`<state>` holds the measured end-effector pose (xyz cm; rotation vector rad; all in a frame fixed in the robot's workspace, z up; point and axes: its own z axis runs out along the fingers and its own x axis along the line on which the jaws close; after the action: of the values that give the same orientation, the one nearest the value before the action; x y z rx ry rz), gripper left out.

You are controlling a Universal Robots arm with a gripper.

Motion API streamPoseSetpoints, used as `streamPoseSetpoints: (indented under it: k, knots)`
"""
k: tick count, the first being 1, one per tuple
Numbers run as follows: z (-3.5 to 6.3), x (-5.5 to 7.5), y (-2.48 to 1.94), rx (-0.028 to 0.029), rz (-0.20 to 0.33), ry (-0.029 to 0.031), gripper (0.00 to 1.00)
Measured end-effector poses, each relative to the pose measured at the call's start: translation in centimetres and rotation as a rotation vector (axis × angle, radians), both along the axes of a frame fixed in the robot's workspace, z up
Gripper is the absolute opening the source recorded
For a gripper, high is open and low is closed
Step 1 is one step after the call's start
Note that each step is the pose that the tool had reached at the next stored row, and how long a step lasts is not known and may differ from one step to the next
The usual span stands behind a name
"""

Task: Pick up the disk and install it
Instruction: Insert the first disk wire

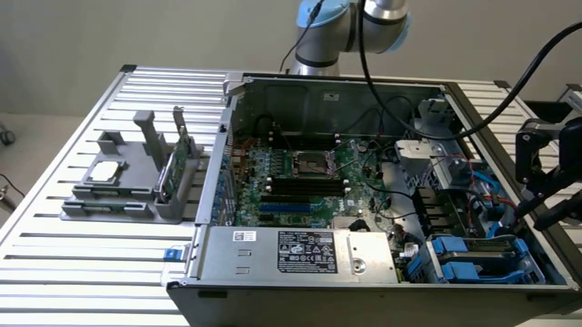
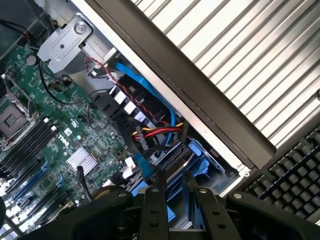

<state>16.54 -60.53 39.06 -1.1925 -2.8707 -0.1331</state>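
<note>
Clear of the disk [image 2: 175,159] [image 1: 498,240], with the gripper [image 2: 176,182] [image 1: 520,225] and its flat dark fingers [image 2: 152,200] part open and empty. Standing on edge in the drive bay [image 1: 454,269], at the exterior view's right corner of the case [image 1: 364,300]. Grey metal slab framed in glossy blue plastic. Near a green motherboard [image 1: 300,184], on a ribbed aluminium table [image 1: 82,259].

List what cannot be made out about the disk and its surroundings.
Whether the disk is seated: wrist view, the gripper covers much of the blue drive bay.
Part of the gripper: exterior view, cut off at its right edge.
Label text on the power supply: exterior view, too small.
Most of the keyboard: wrist view, cut off at the edge.
</note>
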Motion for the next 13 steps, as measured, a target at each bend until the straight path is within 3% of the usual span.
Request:
streamPoseSetpoints:
  k: [4,9,13]
  knots:
    - [-0.61,0.6,-0.35,0.0127,-0.001,0.0000,0.27]
    - [-1.37,1.4,-0.48,0.0298,-0.006,0.0000,0.27]
    - [-1.89,1.4,-0.52,0.0370,-0.028,-0.0003,0.27]
